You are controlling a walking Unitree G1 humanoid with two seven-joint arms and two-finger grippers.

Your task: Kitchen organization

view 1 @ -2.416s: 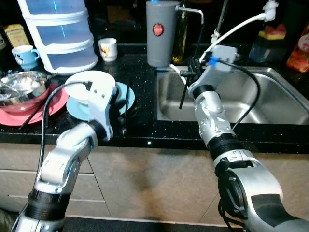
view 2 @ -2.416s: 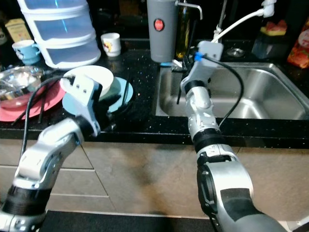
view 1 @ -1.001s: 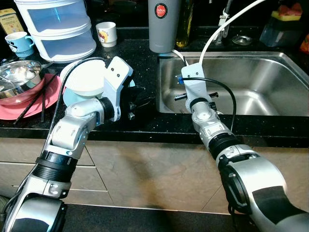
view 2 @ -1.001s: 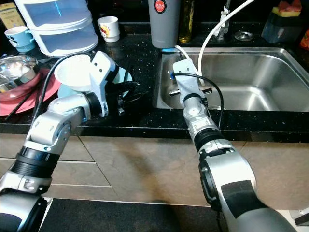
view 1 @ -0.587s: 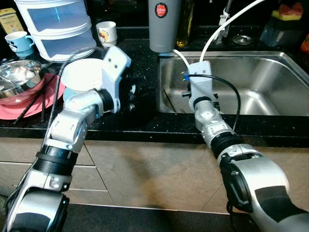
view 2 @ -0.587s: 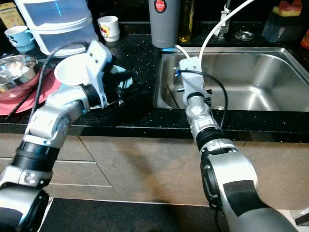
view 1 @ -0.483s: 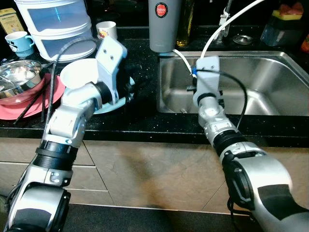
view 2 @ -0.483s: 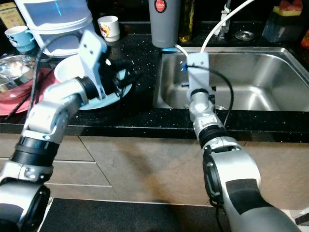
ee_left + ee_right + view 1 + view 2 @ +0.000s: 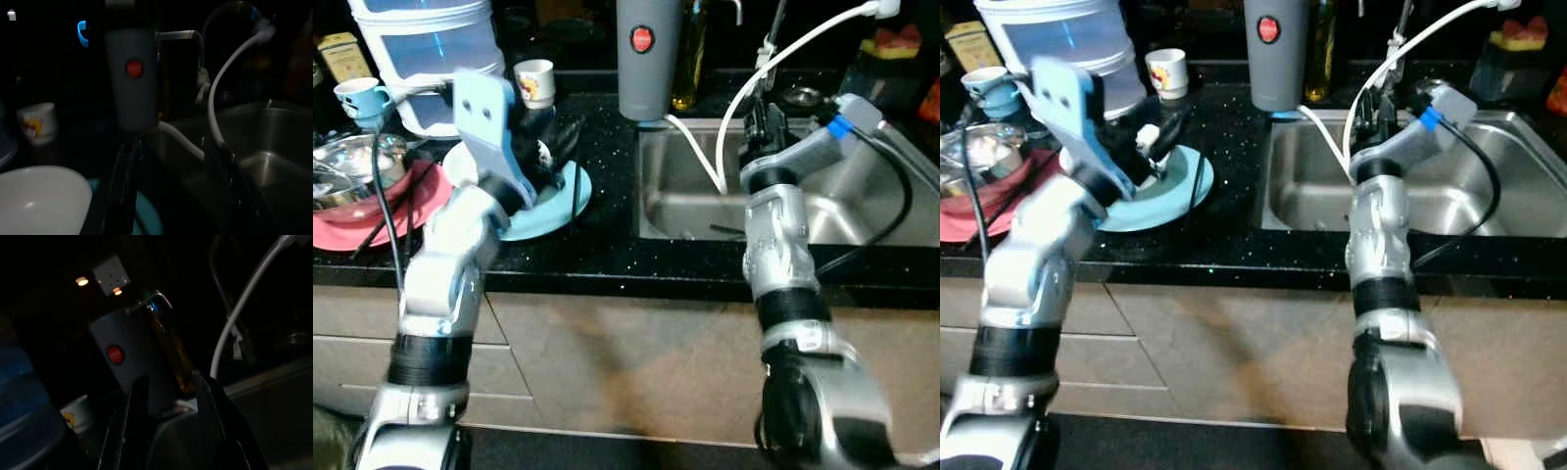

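Observation:
My left gripper (image 9: pixel 558 137) hovers open over a light blue plate (image 9: pixel 553 201) on the black counter, nothing between its fingers (image 9: pixel 121 191). A white bowl (image 9: pixel 39 200) sits on that plate, just beside the gripper. My right gripper (image 9: pixel 762 116) is raised over the left end of the steel sink (image 9: pixel 690 201), close to a white hose (image 9: pixel 783 57). Its fingers (image 9: pixel 134 416) stand open and empty, pointing toward a grey canister (image 9: pixel 643 59) with a red dot.
An oil bottle (image 9: pixel 686 59) stands beside the canister. A pink plate (image 9: pixel 352 220) carrying a steel bowl (image 9: pixel 347 171) lies at the left. Behind it are a stacked plastic container (image 9: pixel 421 44), a blue mug (image 9: pixel 362 96) and a white mug (image 9: pixel 535 80).
Both arms have moved. The left gripper rose from the plate's edge to above it. The right gripper swung level over the sink basin toward the hose. The camera also shifted.

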